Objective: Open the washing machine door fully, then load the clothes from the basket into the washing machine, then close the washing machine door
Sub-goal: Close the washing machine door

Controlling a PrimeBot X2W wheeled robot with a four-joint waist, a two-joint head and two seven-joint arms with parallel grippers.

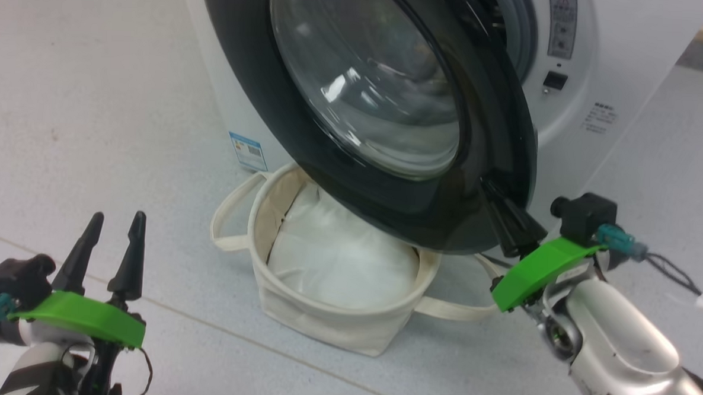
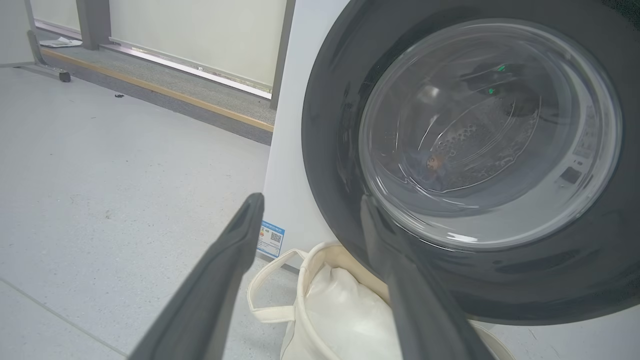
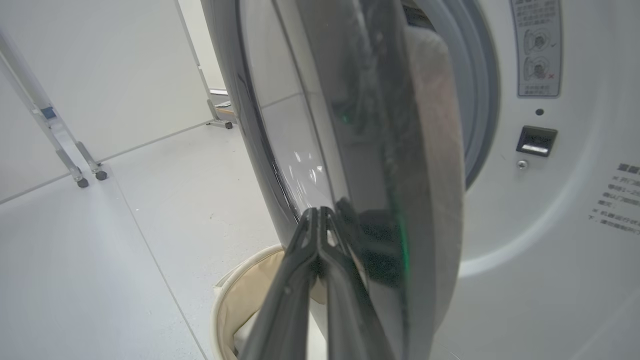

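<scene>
Door-closing step, I judge: the basket (image 1: 322, 324) holds just a white pad (image 1: 337, 256) (the clothes (image 2: 432, 161) seem to show blue through the glass). My right gripper (image 1: 491, 192), pinched shut and empty, touches the part-open washing machine door (image 1: 261, 98) at its rim; next, push it home. My left gripper (image 1: 118, 216) gapes, empty.

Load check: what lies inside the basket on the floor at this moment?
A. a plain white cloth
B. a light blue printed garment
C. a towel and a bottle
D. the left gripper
A: in the head and left wrist views, the basket, which sits under the partly open door, holds a plain white cloth.
</scene>
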